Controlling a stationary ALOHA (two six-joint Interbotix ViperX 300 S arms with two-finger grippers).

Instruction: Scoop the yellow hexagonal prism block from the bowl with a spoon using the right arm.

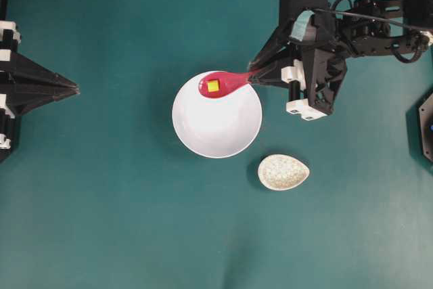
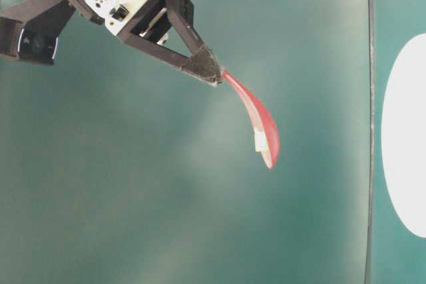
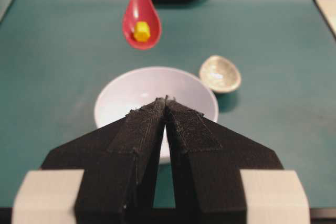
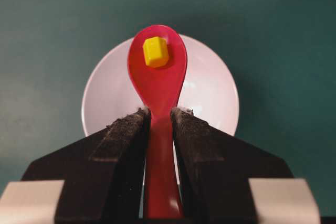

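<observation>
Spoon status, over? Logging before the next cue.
Right gripper shut on spoon, held above bowl. Yellow block in spoon. Left gripper shut, idle. Spoon rest off to the side.

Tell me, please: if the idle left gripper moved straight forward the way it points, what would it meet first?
Probably the head of the pink-red spoon, directly ahead of the shut left gripper; relative height is unclear.

The yellow hexagonal prism block (image 4: 156,52) is seated in the deep oval bowl of the spoon (image 4: 157,82), near its tip. The glossy pink-red spoon is clamped by its short handle between the fingers of the right claw (image 4: 159,113) on the right arm (image 1: 325,45) and is held in the air above the bowl (image 1: 216,123). The large, round, plain white bowl is positioned upright on the table.
</observation>
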